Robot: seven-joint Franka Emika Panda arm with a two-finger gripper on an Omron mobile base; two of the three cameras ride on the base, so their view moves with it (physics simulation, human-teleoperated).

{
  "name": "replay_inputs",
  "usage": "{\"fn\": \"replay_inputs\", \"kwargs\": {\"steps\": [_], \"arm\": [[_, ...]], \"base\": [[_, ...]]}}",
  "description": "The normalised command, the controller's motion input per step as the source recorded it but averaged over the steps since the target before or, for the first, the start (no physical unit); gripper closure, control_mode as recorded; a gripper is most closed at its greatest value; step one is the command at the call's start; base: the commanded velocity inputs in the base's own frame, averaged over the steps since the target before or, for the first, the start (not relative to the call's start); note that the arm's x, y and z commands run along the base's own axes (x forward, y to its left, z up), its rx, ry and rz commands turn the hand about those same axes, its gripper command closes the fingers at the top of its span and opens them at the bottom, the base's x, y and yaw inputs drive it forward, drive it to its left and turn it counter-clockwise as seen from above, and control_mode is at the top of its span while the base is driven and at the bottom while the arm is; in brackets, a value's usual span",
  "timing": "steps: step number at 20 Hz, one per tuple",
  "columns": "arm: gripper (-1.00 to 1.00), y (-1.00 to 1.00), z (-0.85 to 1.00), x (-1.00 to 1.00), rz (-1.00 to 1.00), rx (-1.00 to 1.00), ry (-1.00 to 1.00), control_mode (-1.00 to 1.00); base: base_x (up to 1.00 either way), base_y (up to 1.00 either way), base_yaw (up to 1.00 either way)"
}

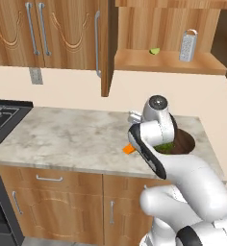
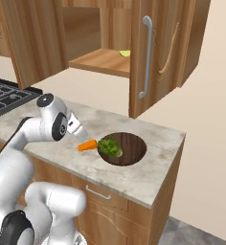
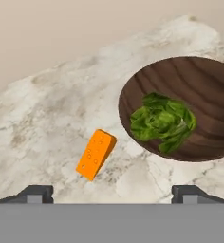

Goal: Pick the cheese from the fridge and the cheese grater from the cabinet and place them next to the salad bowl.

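The cheese (image 3: 96, 154) lies flat on the marble counter (image 1: 67, 139), an orange wedge just beside the salad bowl (image 3: 209, 85), close to the bowl's rim but not touching it as the hand view shows. The gripper (image 3: 112, 192) hovers over it with its two dark fingertips (image 3: 35, 193) spread wide at the bottom of the hand view, released, nothing between them. From the right base view the cheese (image 2: 87, 145) sits right by the near-left edge of the salad bowl (image 2: 134, 146), and the gripper (image 2: 79, 129) hangs above and just left of it at the end of the white arm. In the left base view a sliver of the cheese (image 1: 129, 149) peeks out from behind the arm, with the salad bowl (image 1: 185, 139) partly hidden behind the arm's wrist. The bowl holds a clump of green leaves (image 3: 162, 121) piled on the side nearer the cheese. Up above, the cabinet (image 1: 163, 60) stands with its door (image 1: 105, 48) swung open, and the cheese grater (image 1: 187, 45) is upright on the wooden shelf, toward the right end, well apart from a small green item (image 1: 155, 51) resting further left on the same shelf. The right base view catches that green item (image 2: 125, 53) at the shelf's edge, behind the open door (image 2: 155, 57). A black stove (image 1: 2, 120) sits at the left end of the counter.
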Motion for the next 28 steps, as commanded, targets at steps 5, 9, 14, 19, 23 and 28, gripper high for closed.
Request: {"fn": "replay_inputs", "kwargs": {"steps": [5, 9, 14, 19, 23, 28], "arm": [[-1.0, -0.51, 1.0, -0.15, 0.04, -0.4, -0.34, -1.0], [-1.0, -0.47, 1.0, -0.21, 0.0, -0.32, -0.56, -1.0], [-1.0, -0.03, 1.0, -0.28, 0.0, -0.23, -0.43, -1.0], [-1.0, -0.35, 1.0, -0.02, 0.0, -0.1, 0.0, -1.0], [-1.0, -0.47, 0.93, 0.09, 0.0, -0.05, 0.17, -1.0], [-1.0, -0.25, 0.78, 0.16, 0.0, -0.19, 0.12, -1.0]], "base": [[0.0, 0.0, 0.0], [0.0, 0.0, 0.0], [0.0, 0.0, 0.0], [0.0, 0.0, 0.0], [0.0, 0.0, 0.0], [0.0, 0.0, 0.0]]}}
